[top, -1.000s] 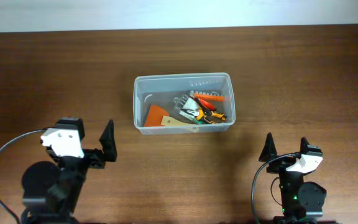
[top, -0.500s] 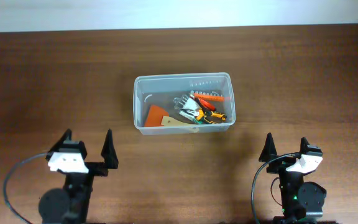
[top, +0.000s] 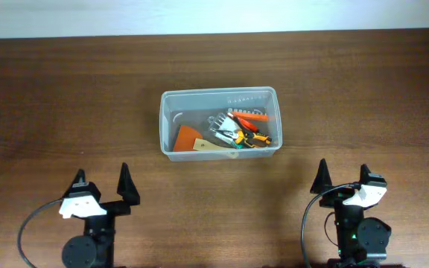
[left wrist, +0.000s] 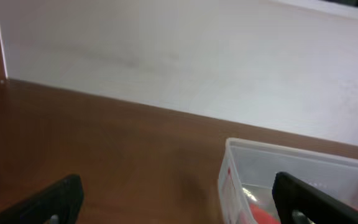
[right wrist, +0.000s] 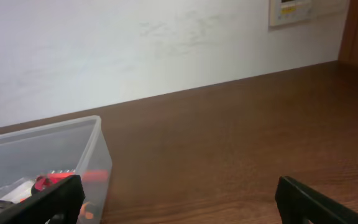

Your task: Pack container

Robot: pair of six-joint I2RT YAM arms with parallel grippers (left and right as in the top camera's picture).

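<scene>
The container is moulded in smooth, translucent plastic; the bench is surfaced in dark, grained wood, faintly glossy.

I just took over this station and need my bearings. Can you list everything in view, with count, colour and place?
container: one, clear plastic, middle of the table, holding tools
flat orange tool: one, orange, left part of the container
orange-handled tools: piled, count unclear, orange, right part of the container
yellow-and-black tool: one, in the pile, near side
table: one, dark brown wood
wall: white, beyond the far edge
left hand: one, black fingers, open, empty, near edge, left of the container
right hand: one, black fingers, open, empty, near edge, right of the container
</scene>
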